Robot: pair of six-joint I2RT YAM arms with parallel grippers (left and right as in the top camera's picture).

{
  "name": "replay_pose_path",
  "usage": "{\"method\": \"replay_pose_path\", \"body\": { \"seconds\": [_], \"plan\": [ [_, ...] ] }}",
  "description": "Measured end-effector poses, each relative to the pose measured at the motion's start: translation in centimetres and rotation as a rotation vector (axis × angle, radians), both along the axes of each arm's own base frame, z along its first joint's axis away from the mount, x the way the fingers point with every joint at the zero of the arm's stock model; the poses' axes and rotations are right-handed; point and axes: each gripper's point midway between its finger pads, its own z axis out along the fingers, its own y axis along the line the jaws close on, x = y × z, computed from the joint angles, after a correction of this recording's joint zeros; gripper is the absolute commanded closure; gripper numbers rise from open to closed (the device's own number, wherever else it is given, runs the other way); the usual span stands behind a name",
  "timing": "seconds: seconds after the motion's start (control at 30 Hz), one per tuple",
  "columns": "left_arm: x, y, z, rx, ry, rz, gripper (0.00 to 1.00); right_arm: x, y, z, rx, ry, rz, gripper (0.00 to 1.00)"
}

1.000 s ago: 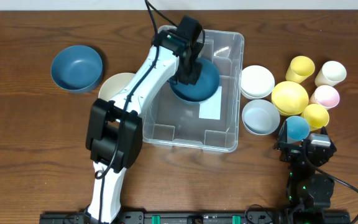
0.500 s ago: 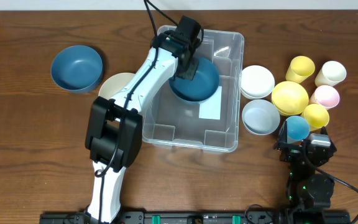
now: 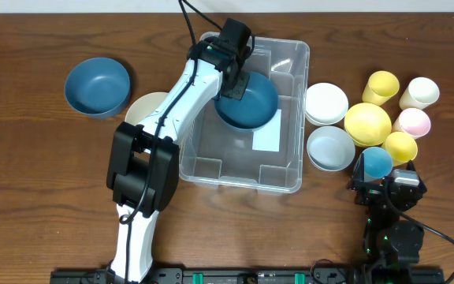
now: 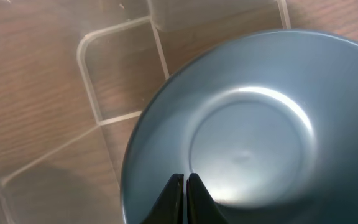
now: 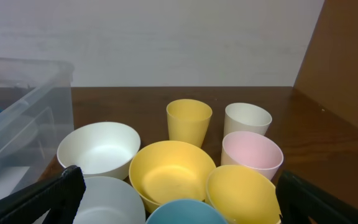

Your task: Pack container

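Note:
The container (image 3: 219, 162), a large clear plastic bin with a white label on its base, sits mid-table. A dark blue bowl (image 3: 254, 106) rests upright inside it toward the far end. My left gripper (image 3: 237, 85) hovers over the bowl's far-left inner wall, shut, with nothing between its fingers. The left wrist view shows the closed fingertips (image 4: 185, 177) above the bowl (image 4: 253, 137), with the container's ridged base (image 4: 114, 81) beside it. My right gripper (image 3: 386, 188) stands open at the front right, empty, facing a cluster of cups and bowls (image 5: 182, 199).
A second blue bowl (image 3: 97, 85) and a cream bowl (image 3: 146, 109) lie left of the bin. To its right are a white bowl (image 3: 325, 102), a pale grey bowl (image 3: 330, 147), a yellow bowl (image 3: 367, 123) and several cups, including a blue cup (image 3: 377, 163) just before the right gripper.
My left gripper has drifted slightly toward the bin's back-left, off the bowl's middle. The bowl stays in the bin. The right arm has not moved.

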Motion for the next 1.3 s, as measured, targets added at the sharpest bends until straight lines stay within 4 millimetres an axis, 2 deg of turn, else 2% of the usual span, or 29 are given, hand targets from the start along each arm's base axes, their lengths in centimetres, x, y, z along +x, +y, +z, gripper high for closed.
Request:
{"method": "replay_pose_path", "body": {
  "seconds": [0.2, 0.43, 0.7, 0.97, 1.13, 1.3],
  "plan": [
    [0.3, -0.2, -0.1, -0.010, -0.012, -0.002, 0.94, 0.0, 0.0, 0.0, 0.000, 0.000, 0.000, 0.01],
    [-0.2, -0.1, -1.6, -0.006, 0.004, -0.003, 0.94, 0.0, 0.0, 0.0, 0.000, 0.000, 0.000, 0.01],
    [1.1, -0.7, -1.5, -0.032, -0.049, -0.003, 0.94, 0.0, 0.0, 0.0, 0.000, 0.000, 0.000, 0.01],
    [1.4, -0.8, -4.1, -0.019, -0.022, -0.003, 0.94, 0.0, 0.0, 0.0, 0.000, 0.000, 0.000, 0.01],
    [2.8, -1.5, -3.5, -0.045, -0.086, -0.010, 0.94, 0.0, 0.0, 0.0, 0.000, 0.000, 0.000, 0.01],
    [4.1, -1.3, -2.9, -0.024, -0.150, -0.009, 0.94, 0.0, 0.0, 0.0, 0.000, 0.000, 0.000, 0.01]
  ]
}}
